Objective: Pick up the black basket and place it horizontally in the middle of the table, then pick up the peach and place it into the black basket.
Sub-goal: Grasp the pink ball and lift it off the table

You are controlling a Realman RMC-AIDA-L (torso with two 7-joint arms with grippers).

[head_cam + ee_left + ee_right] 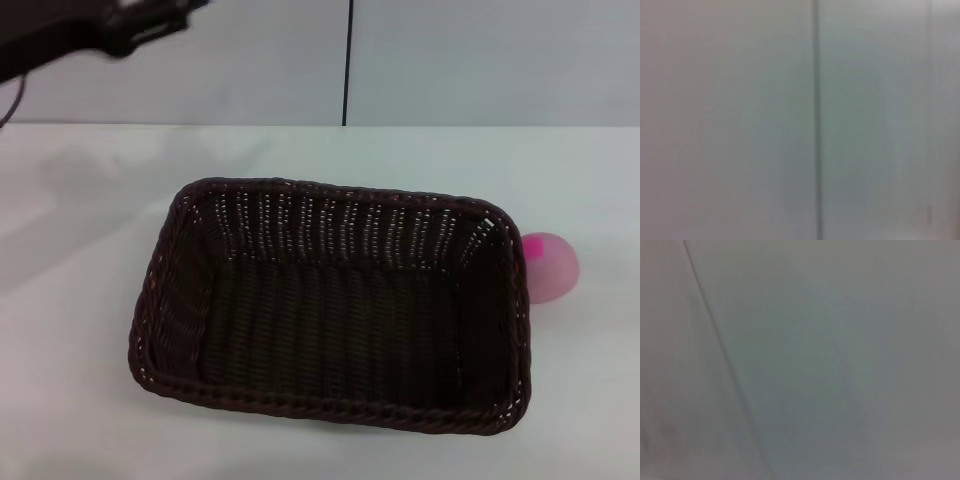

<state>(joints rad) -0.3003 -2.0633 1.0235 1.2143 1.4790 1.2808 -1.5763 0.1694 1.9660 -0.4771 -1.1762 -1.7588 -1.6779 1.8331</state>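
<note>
The black basket (340, 228) lies lengthwise across the middle of the white table (70, 330) in the head view, open side up and empty. The peach (550, 267), pale pink with a magenta patch, rests on the table just outside the basket's right rim, partly hidden by it. My left gripper (150, 25) is raised high at the far left, well above and behind the basket, holding nothing. My right gripper is out of view. Both wrist views show neither the basket nor the peach.
A pale wall with a dark vertical seam (348, 60) stands behind the table's far edge. The same seam shows in the left wrist view (815, 120) and the right wrist view (720, 350).
</note>
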